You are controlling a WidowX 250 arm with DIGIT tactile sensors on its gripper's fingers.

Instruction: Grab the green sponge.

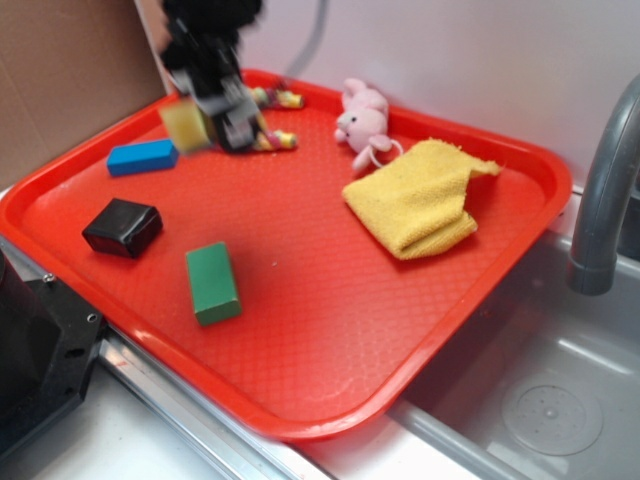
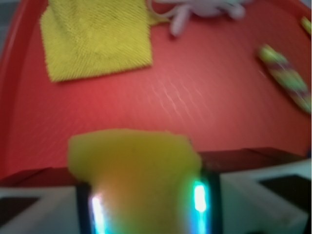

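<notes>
The green sponge (image 1: 186, 127) shows mostly as yellow foam, blurred, held up in the air over the back left of the red tray (image 1: 330, 330). My gripper (image 1: 205, 125) is shut on it, the black arm coming down from the top. In the wrist view the sponge (image 2: 134, 170) fills the bottom centre, squeezed between the two lit fingers (image 2: 200, 200). Its scouring face is not visible.
On the tray lie a blue block (image 1: 142, 156), a black box (image 1: 122, 227), a solid green block (image 1: 212, 283), a yellow cloth (image 1: 415, 197), a pink plush toy (image 1: 362, 120) and striped toys (image 1: 275, 140). A grey faucet (image 1: 605, 190) and sink stand at right.
</notes>
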